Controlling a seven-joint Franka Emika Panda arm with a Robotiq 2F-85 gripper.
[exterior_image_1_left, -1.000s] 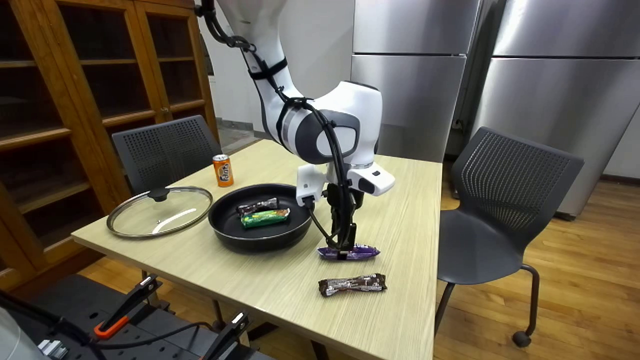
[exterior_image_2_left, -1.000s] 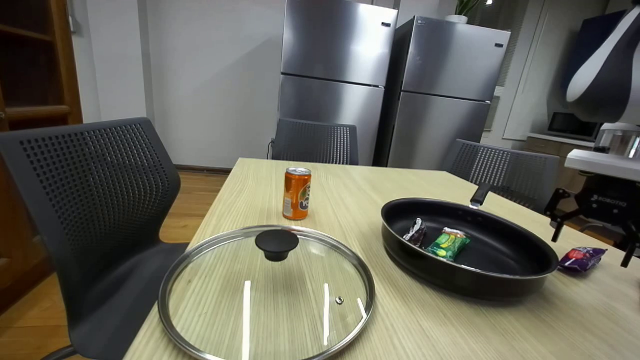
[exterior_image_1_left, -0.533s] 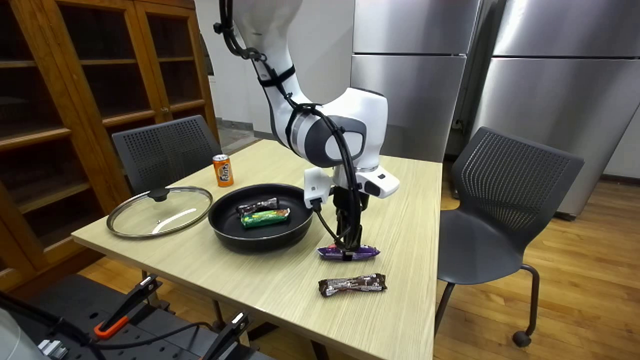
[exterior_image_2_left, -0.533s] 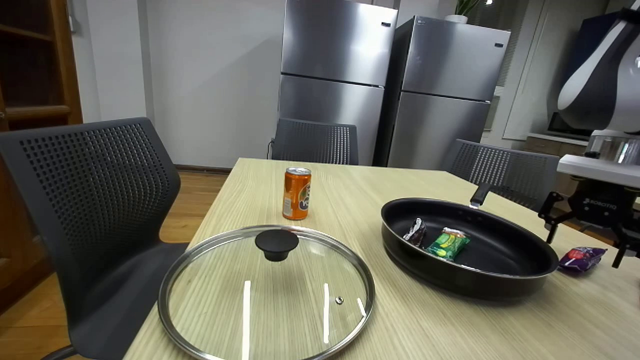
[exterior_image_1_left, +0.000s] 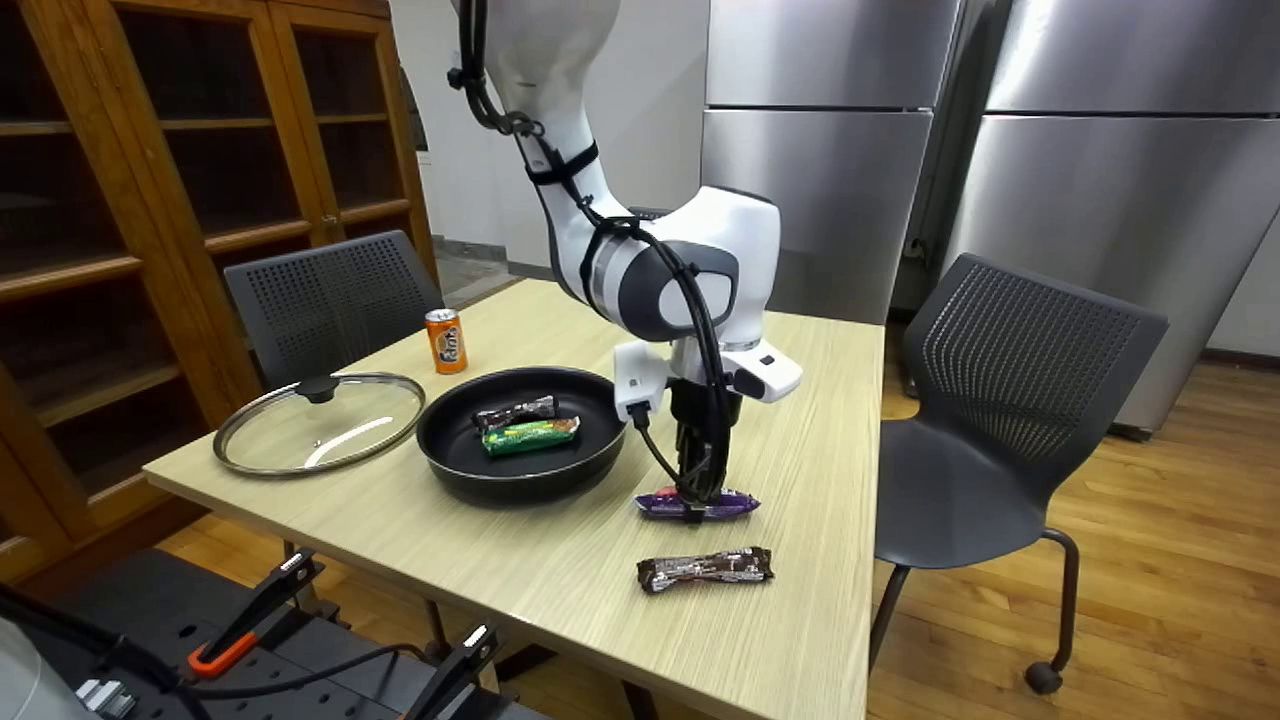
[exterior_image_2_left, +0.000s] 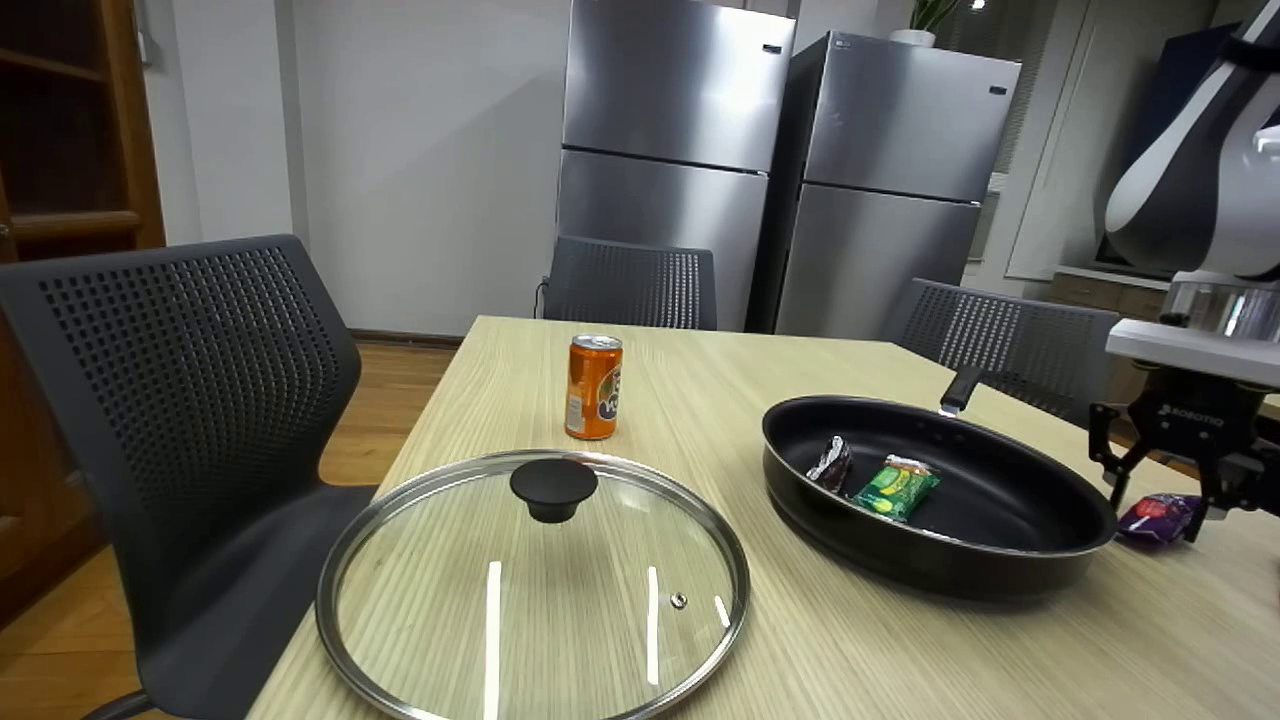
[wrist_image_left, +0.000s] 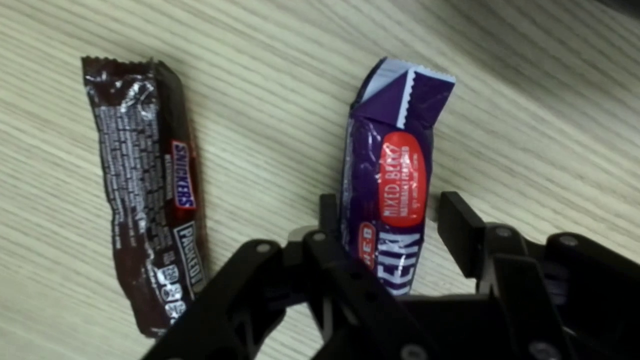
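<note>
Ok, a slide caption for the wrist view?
Open end effector astride a purple H-E-B mixed berry bar on the table, a Snickers bar alongside.

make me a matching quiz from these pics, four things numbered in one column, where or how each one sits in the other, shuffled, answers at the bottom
Things
1. H-E-B mixed berry bar
2. Green-wrapped bar
3. Fanta can
4. Glass lid

Places and states
A. Lying flat, black knob on top
B. Lying within the open claw
C. Inside the black frying pan
D. Standing upright on the table

Right pairs: 1-B, 2-C, 3-D, 4-A
</note>
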